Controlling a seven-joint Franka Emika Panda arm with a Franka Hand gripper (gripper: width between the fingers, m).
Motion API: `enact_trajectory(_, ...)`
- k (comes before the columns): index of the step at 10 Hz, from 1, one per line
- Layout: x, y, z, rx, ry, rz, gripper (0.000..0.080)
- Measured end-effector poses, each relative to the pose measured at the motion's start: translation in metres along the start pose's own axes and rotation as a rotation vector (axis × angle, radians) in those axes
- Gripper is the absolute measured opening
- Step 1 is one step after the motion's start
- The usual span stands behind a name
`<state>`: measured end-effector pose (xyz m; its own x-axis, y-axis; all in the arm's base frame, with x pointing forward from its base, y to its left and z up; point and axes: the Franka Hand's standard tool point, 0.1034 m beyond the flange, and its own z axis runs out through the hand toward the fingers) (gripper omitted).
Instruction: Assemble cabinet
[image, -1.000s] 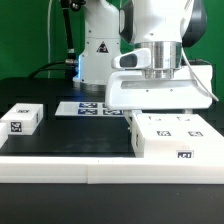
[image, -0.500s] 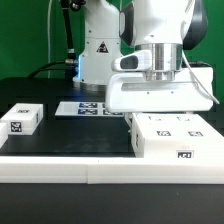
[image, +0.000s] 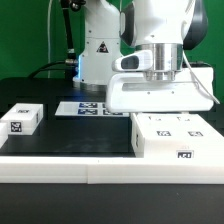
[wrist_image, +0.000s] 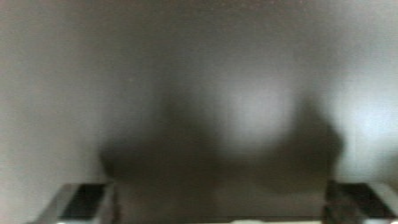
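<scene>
The cabinet (image: 172, 135), a white box with tagged panels, lies on the black mat at the exterior view's right. My gripper (image: 160, 112) hangs straight down onto its far top edge, and the wide white hand hides the fingertips. In the wrist view a blurred grey surface of the mat (wrist_image: 222, 120) fills the picture, very close. The dark fingers (wrist_image: 80, 205) stand wide apart at either side, and the gripper (wrist_image: 222, 205) is still mostly open, just starting to close.
A small loose white block (image: 20, 120) with two tags lies at the exterior view's left. The marker board (image: 88, 107) lies flat behind the mat's middle. A white table rim (image: 100, 170) runs along the front. The robot base stands at the back.
The cabinet's left edge has stayed in place. The hand has stayed almost still above it.
</scene>
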<state>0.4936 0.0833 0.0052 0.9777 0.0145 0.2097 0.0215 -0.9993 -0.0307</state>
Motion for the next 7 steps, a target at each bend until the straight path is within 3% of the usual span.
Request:
enact_trajectory(2, -0.0002, 0.0, 0.0001, 0.0, 0.0, -0.005, 0.0218)
enact_trajectory(3, -0.0007, -0.0002, 0.0002, 0.0, -0.001, -0.006, 0.0218)
enact_trajectory(4, -0.001, -0.0002, 0.0003, 0.0, -0.002, -0.006, 0.0055)
enact_trajectory(7, -0.001, -0.0001, 0.0003, 0.0, -0.002, -0.008, 0.0003)
